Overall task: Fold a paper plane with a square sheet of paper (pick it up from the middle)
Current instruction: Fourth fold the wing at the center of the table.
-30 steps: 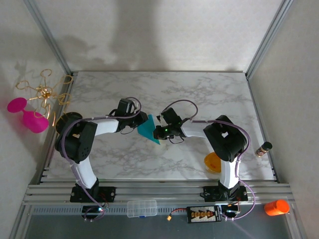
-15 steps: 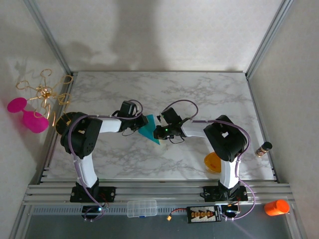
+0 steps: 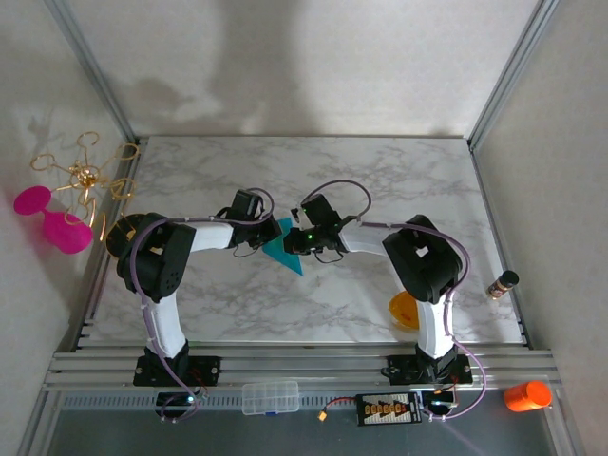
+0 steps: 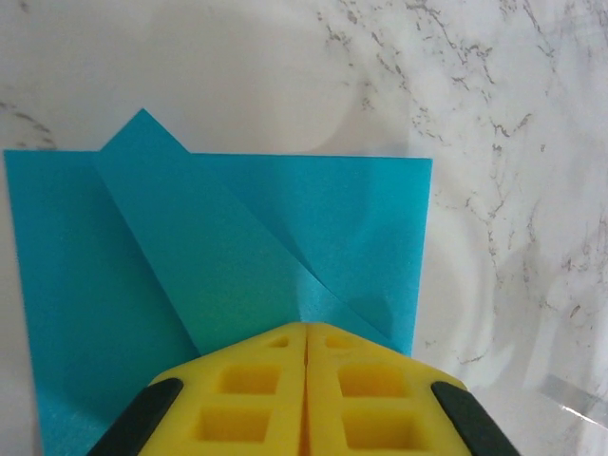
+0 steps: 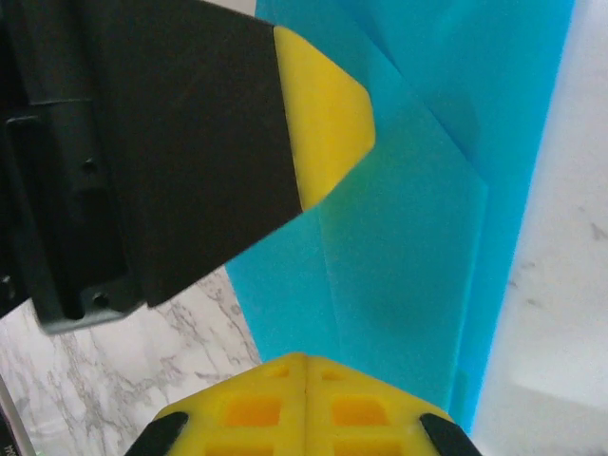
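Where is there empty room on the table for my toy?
Bare: the far table behind both arms, and the near strip between their bases. Crowded: the middle, where left gripper and right gripper meet over the teal paper.

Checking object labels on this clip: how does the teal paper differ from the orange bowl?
The paper is teal, the bowl orange. The paper is flat with a folded flap; the bowl is round. The paper lies between the left gripper and right gripper, both shut at its edges; the bowl sits untouched, partly hidden by the right arm. Both are single-coloured.
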Tool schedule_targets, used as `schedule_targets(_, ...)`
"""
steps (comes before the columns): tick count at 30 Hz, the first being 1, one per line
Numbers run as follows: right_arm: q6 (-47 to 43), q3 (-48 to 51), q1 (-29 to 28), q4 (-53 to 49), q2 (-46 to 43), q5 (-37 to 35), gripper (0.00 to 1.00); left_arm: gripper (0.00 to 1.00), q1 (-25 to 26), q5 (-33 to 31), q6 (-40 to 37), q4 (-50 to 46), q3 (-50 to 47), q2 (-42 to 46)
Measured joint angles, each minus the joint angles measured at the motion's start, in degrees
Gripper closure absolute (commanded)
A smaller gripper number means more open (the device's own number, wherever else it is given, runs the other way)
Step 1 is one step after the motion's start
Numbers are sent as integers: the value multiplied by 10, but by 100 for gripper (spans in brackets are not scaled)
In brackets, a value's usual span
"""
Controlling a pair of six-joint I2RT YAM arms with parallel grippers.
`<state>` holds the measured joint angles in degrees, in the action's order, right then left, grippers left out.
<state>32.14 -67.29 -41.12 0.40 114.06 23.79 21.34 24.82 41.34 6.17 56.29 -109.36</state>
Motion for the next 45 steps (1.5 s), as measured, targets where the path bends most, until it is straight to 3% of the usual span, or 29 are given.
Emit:
schedule_targets(10, -37, 13, 0, -9, 10, 2, 100, 92, 4, -19, 3, -30, 24, -10)
schedule_targets(22, -45, 203, -2, 6, -134, 2, 100, 90, 7, -27, 5, -43, 38, -15)
schedule_targets(27, -42, 227, -4, 1, -172, -25, 93, 81, 6, -2, 5, -42, 51, -23)
schedule_targets(33, 1, 204, -3, 56, -199, -92, 61, 64, 5, 38, 25, -51, 60, -15)
schedule_targets(38, 33, 146, 4, 84, -176, -140, 53, 50, -13, 31, 34, -72, 61, 61)
schedule_targets(45, 20, 25, 9, 51, -56, -130, 51, 13, -84, -19, 18, -51, 13, 209)
